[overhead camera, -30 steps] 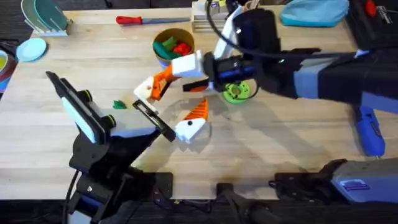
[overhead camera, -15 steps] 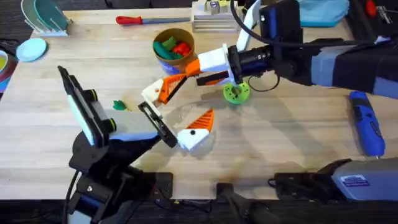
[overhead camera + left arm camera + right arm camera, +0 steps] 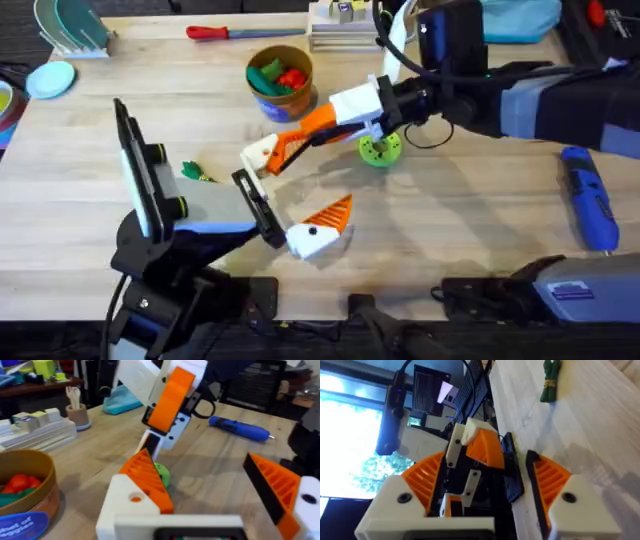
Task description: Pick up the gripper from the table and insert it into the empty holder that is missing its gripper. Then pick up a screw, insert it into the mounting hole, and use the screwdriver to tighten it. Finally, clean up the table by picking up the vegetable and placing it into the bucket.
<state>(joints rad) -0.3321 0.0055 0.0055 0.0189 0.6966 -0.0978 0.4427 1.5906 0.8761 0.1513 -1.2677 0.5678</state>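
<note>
Right arm drawing back toward the far right, left arm turning.

Both the right gripper point(image 3: 268, 158) and the left gripper point(image 3: 322, 225) are standing open, seemingly empty; the vegetable point(image 3: 195, 172) is lying untouched.

We see our left gripper point(image 3: 215, 500) spread wide above the table point(image 3: 220, 460). The right gripper point(image 3: 165, 415) hangs ahead, the bucket point(image 3: 27, 490) beside us
</note>
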